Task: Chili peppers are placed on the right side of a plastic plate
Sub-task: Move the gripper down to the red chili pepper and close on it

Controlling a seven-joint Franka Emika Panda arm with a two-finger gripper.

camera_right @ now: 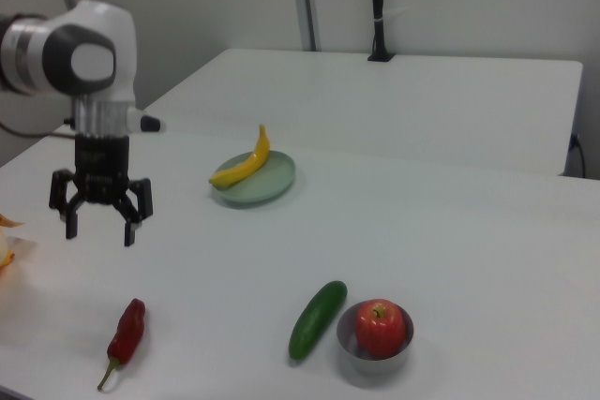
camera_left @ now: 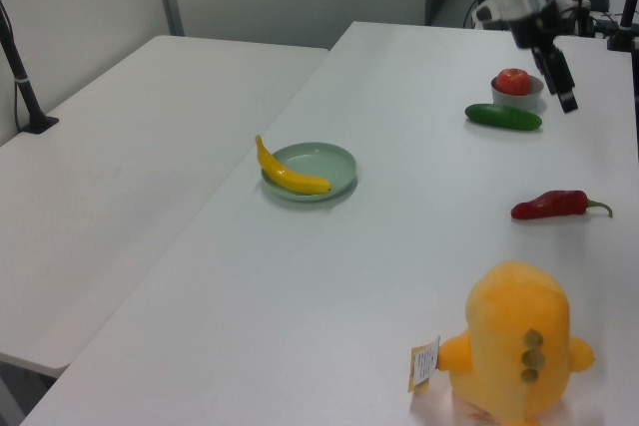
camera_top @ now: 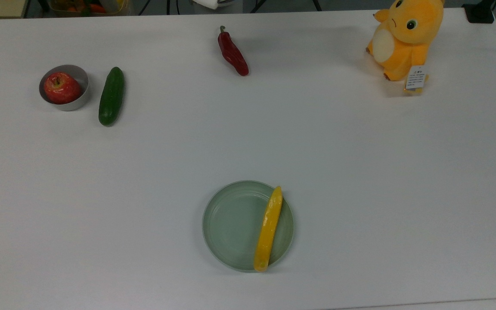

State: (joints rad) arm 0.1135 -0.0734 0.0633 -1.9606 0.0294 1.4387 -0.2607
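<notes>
Right view gives the clearest read of the gripper: its black jaws are spread wide and hold nothing, hanging in the air above the tabletop, with the chili pepper lying on the surface below and nearer the camera. In the top view the chili pepper rests near the far edge, well apart from the plastic plate near the front.

The step in hand looks like the approach to the pick. To do it well, the jaws should probably turn so they close across the chili's narrow width, at the thicker part just below the stem rather than the thin tip, and descend straight until the fingertips nearly meet the surface. A gentle squeeze seems wise, since the skin looks glossy and could slip.

The chili is dark red, wrinkled and tapered, with a curled green stem. The plate is a pale sage-green, shallow round dish with a raised rim, smooth and matte. A long yellow banana lies across the top view's right part of the plate, one end overhanging the rim, so the chili likely belongs on bare tabletop beside that rim. Elsewhere sit a dark green cucumber, a shiny red apple inside a small grey metal bowl, and a fuzzy orange plush toy with a paper tag.
</notes>
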